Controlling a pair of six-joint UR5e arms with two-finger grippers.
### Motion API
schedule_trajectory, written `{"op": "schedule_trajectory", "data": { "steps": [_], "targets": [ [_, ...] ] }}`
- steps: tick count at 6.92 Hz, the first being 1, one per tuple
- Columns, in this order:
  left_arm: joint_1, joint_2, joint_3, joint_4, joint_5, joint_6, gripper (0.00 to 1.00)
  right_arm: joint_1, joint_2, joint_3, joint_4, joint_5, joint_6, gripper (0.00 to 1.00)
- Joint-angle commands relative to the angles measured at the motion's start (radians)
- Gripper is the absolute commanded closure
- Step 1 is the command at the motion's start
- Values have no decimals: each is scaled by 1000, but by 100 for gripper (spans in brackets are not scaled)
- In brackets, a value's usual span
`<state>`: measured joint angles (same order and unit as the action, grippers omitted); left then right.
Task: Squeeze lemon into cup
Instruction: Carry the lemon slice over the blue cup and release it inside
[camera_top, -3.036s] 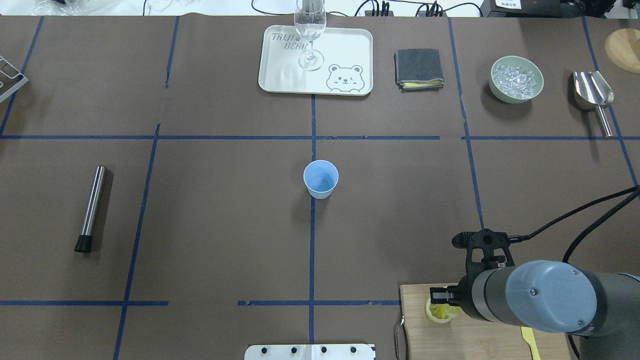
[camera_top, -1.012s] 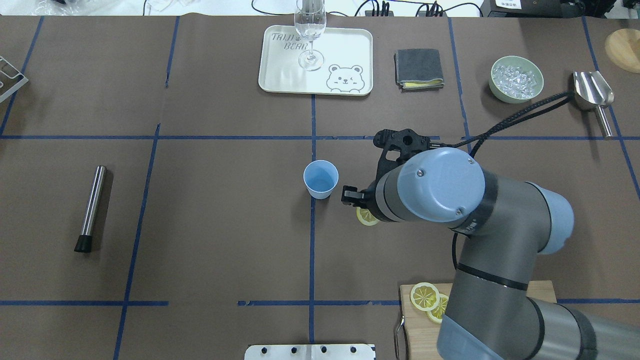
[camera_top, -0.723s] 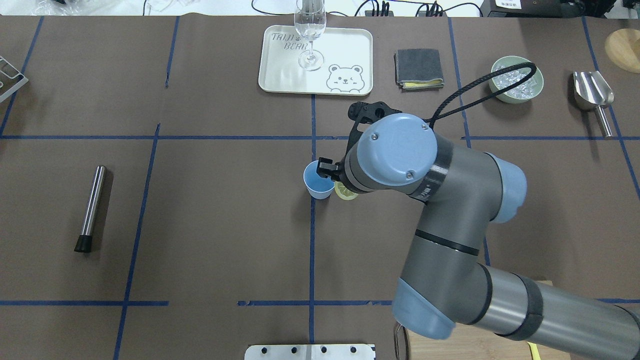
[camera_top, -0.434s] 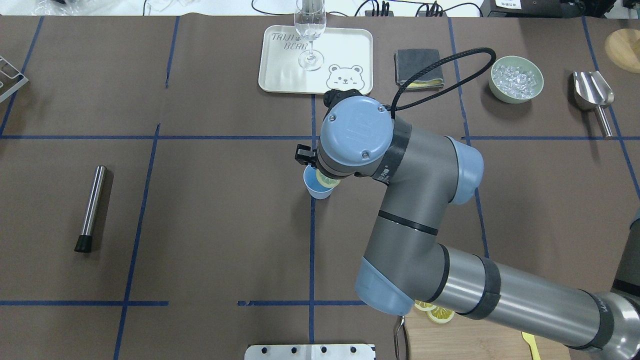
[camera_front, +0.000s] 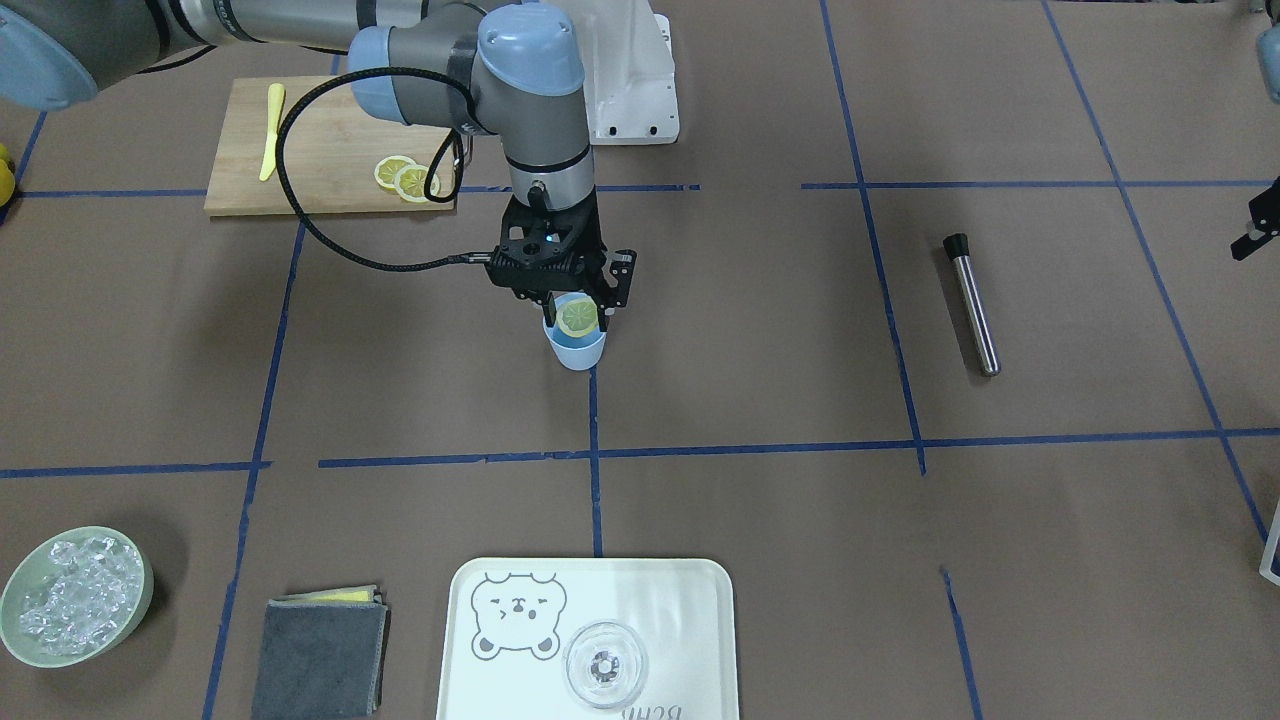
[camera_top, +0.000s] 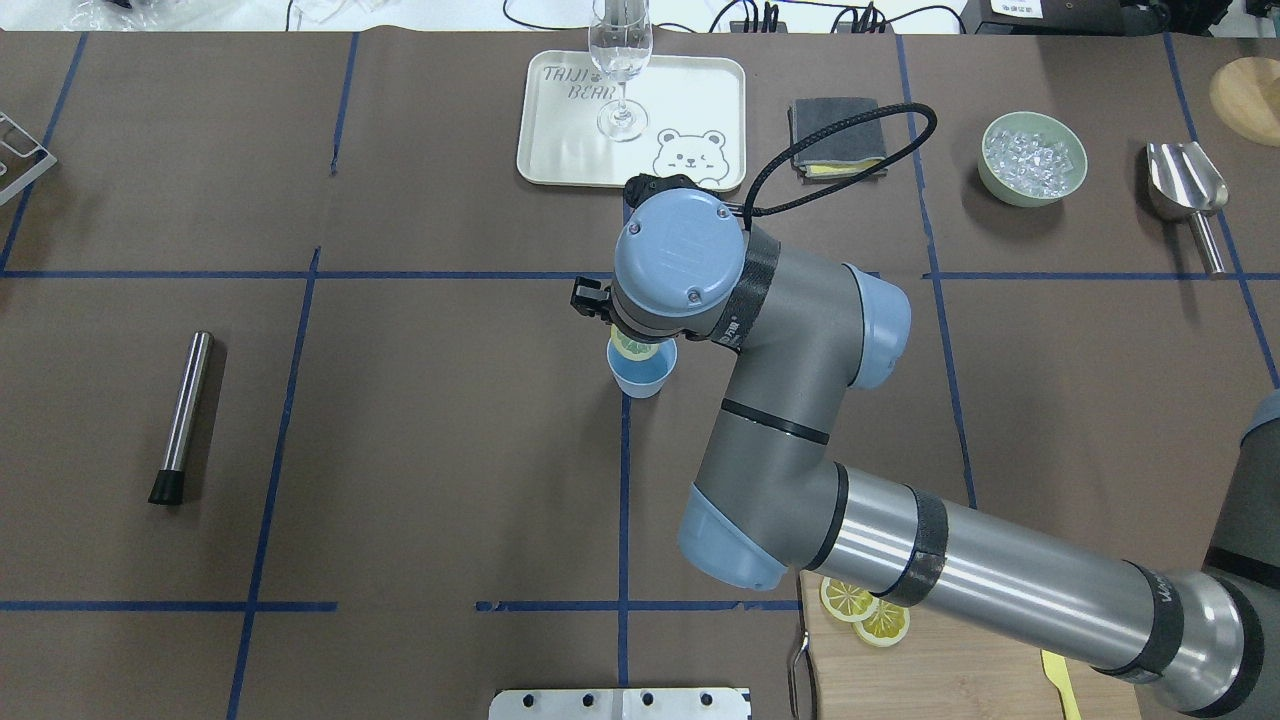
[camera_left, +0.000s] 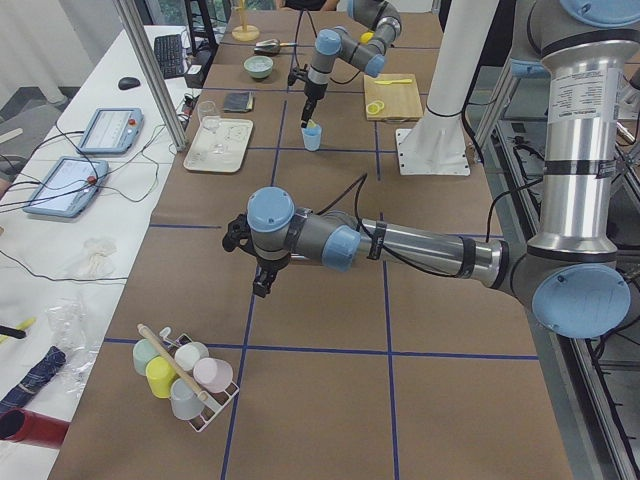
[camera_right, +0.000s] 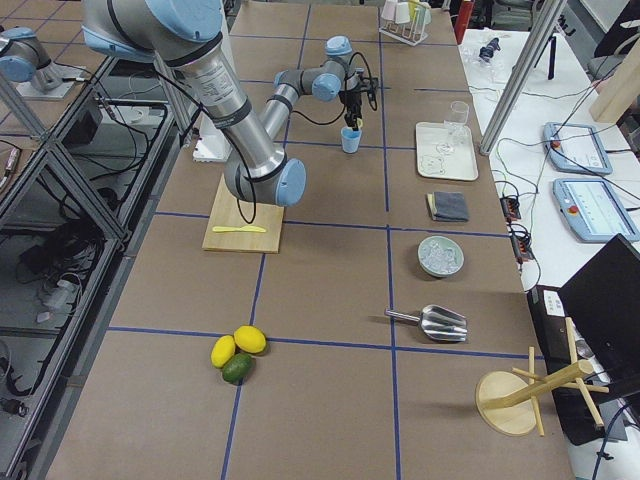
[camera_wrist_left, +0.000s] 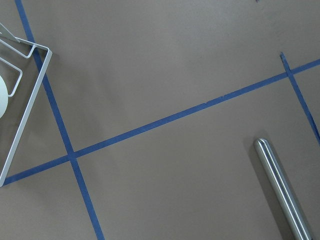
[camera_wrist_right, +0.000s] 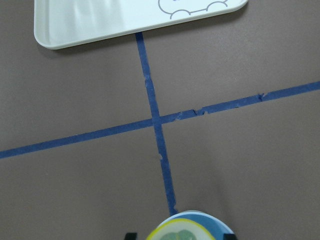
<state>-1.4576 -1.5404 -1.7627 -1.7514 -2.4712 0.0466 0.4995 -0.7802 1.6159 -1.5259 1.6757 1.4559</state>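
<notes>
From overhead, the right arm's wrist covers most of the right claw (camera_front: 577, 313). Under it we see only a sliver of the lemon (camera_top: 631, 348) and the near part of the cup (camera_top: 642, 378). The right wrist view cuts both off at its bottom edge and the tray (camera_wrist_right: 100, 22) at its top. The left claw (camera_left: 261, 288) is open in the left view. The steel rod (camera_wrist_left: 282, 192) and the wire rack (camera_wrist_left: 32, 95) run off the left wrist view.

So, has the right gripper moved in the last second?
Yes. In the overhead view the right gripper has swung left, from off the cup's right side to over its mouth, holding the lemon slice.
</notes>
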Motion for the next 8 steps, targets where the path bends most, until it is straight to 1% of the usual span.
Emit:
{"op": "schedule_trajectory", "data": {
  "steps": [1, 2, 3, 4, 5, 6, 7, 8],
  "targets": [
    [0, 0, -3, 1, 0, -1, 0, -1, -10, -2, 6, 5, 0, 19],
    [-1, -1, -4, 0, 0, -2, 0, -2, -8, -1, 4, 5, 1, 1],
    [0, -1, -21, 0, 0, -54, 0, -4, -10, -1, 4, 5, 1, 0],
    [0, -1, -27, 0, 0, -66, 0, -6, -13, 2, 3, 5, 1, 0],
    [3, -4, -11, 0, 8, -101, 0, -4, -39, 68, -28, 12, 0, 0],
    [44, -33, 9, -11, 12, -270, 0, 28, -116, 184, -64, 62, -15, 0],
    [151, -43, 15, -67, 55, -479, 0, 66, -219, 270, -62, 123, -38, 0],
    [263, -44, 16, -136, 140, -643, 0, 91, -291, 330, -59, 142, -137, 0]
  ]
}}
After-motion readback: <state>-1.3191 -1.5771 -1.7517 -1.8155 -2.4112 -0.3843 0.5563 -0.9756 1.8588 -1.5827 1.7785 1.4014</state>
